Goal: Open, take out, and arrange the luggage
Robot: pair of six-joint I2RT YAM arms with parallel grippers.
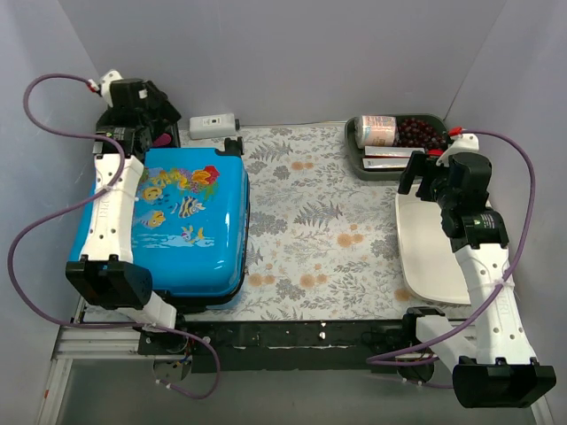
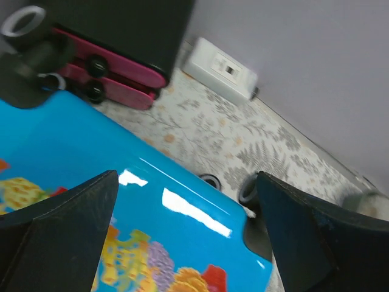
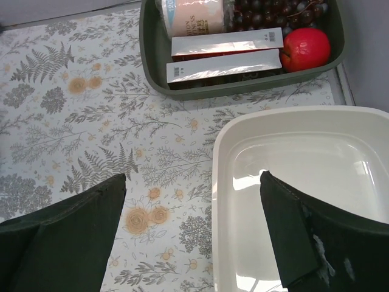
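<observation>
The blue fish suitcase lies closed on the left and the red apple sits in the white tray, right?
Not quite. The red apple sits in the green tray, not the white tray, which is empty, as the right wrist view shows. The blue fish suitcase does lie closed on the left.

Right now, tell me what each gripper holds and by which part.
Nothing is held. The left gripper hangs open over the luggage; the right gripper hangs open over the white tray's edge.
</observation>
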